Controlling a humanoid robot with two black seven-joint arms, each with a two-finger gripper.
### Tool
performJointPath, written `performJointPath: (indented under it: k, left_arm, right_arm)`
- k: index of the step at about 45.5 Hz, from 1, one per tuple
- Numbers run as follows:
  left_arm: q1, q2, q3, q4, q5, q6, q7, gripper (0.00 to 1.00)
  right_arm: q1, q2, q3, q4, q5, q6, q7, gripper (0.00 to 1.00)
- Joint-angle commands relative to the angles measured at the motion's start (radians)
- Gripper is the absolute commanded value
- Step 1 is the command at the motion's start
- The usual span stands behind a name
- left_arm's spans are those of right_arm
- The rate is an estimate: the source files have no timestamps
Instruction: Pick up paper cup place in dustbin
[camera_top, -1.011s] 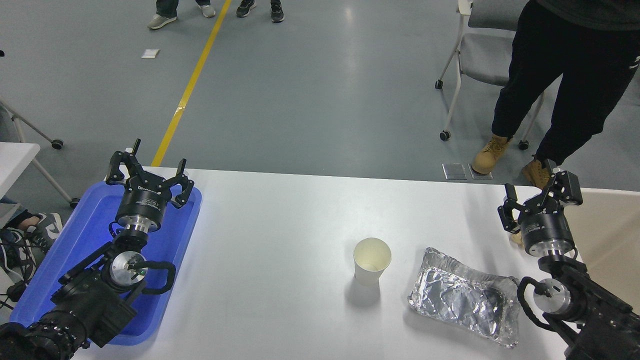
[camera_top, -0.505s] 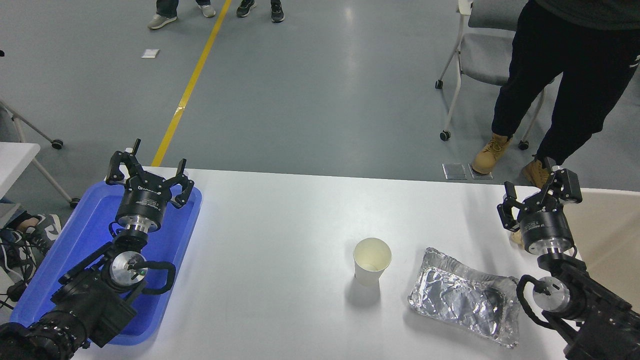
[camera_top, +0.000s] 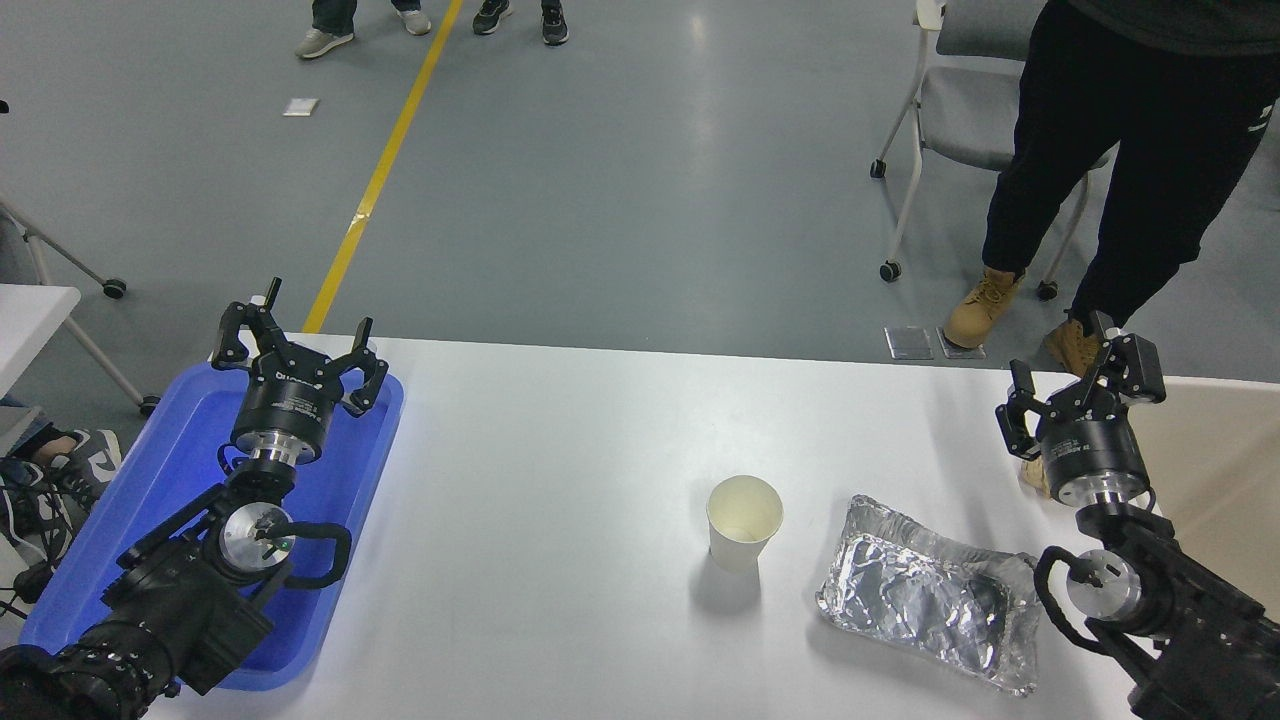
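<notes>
Paper cup (camera_top: 744, 520) stands upright on the table (camera_top: 560, 480), mouth up, untouched, just left of a foil tray (camera_top: 925, 605). Right pincer (camera_top: 1080, 385) spread and empty, at the table's right edge beside the dustbin (camera_top: 1215, 470), well apart from the cup. Left pincer (camera_top: 298, 350) spread, parked over a blue tray (camera_top: 150, 480). Step in hand, as judged: reach not yet begun. Next move calls for swinging the right pincer leftward over the foil tray and down around the cup wall without crushing it.
</notes>
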Motion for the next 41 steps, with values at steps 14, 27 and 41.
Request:
performJointPath:
  k: [14,27,41]
  left_arm:
    - [0.0,0.0,0.0,0.0,0.001,-0.001,0.0,1.0]
    - [0.0,0.0,0.0,0.0,-0.001,-0.001,0.0,1.0]
    - [-0.002,0.0,0.0,0.0,0.001,-0.001,0.0,1.0]
  right_arm:
    - [0.178,-0.218,-0.356,-0.013,0.018,-0.005,-0.001,1.0]
    - [0.465,-0.37,-0.847,-0.005,0.137,0.013,-0.007,1.0]
    - [0.833,-0.351,-1.544,0.024,0.137,0.032,-0.114,1.0]
